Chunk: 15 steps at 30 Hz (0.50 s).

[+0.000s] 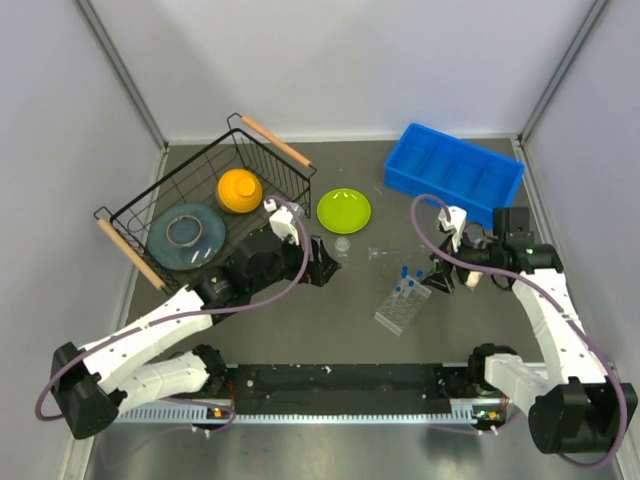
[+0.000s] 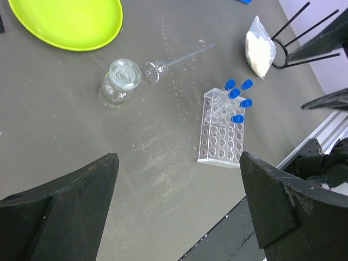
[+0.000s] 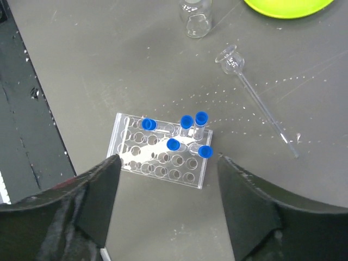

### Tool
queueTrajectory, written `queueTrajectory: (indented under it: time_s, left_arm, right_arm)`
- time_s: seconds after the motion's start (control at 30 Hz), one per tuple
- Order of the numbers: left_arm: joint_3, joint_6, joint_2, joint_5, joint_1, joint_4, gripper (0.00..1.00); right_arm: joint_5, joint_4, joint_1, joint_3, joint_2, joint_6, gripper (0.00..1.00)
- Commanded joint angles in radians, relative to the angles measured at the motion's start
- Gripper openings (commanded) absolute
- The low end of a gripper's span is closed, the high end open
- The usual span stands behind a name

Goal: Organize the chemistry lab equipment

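I count five blue-capped tubes (image 3: 186, 121) standing in the clear rack (image 3: 136, 156), which sits near the middle of the near edge, a little toward the right. That part looks done to me; most of the rack's holes are unfilled, and I see no loose tubes.

The rest looks unsorted. The tiny clear cup (image 2: 120, 81) and a stemmed glass piece (image 2: 157, 69) lie side by side on the bare counter just nearer than the lime-green plate (image 1: 343, 209). The white-filled packet (image 2: 258, 51) lies beyond the rack toward the right edge.

The blue bin (image 1: 455, 172) in the far right corner shows nothing in its compartments. The wire basket (image 1: 130, 215) by the far left corner holds the orange dome (image 1: 240, 190) and a grey-blue dish (image 1: 187, 235).

My right gripper (image 3: 168, 159) hangs over the rack, jaws spread wide and gripping nothing. My left gripper (image 2: 178, 159), nearer mid-counter, is wider still and bare.
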Motion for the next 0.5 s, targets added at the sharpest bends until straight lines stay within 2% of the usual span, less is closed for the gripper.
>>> queueTrajectory:
  time_s: [0.0, 0.2, 0.47]
  left_arm:
    - [-0.05, -0.024, -0.043, 0.028, 0.006, 0.048, 0.99]
    - [-0.145, -0.029, -0.139, 0.028, 0.006, 0.089, 0.99]
    - [-0.208, 0.02, -0.201, 0.012, 0.007, 0.06, 0.99]
  right_arm:
    - [-0.061, 0.009, -0.012, 0.103, 0.044, -0.053, 0.8]
    - [-0.057, -0.039, 0.022, 0.235, 0.173, -0.132, 0.89]
    - [0.273, -0.047, 0.229, 0.407, 0.36, -0.169, 0.95]
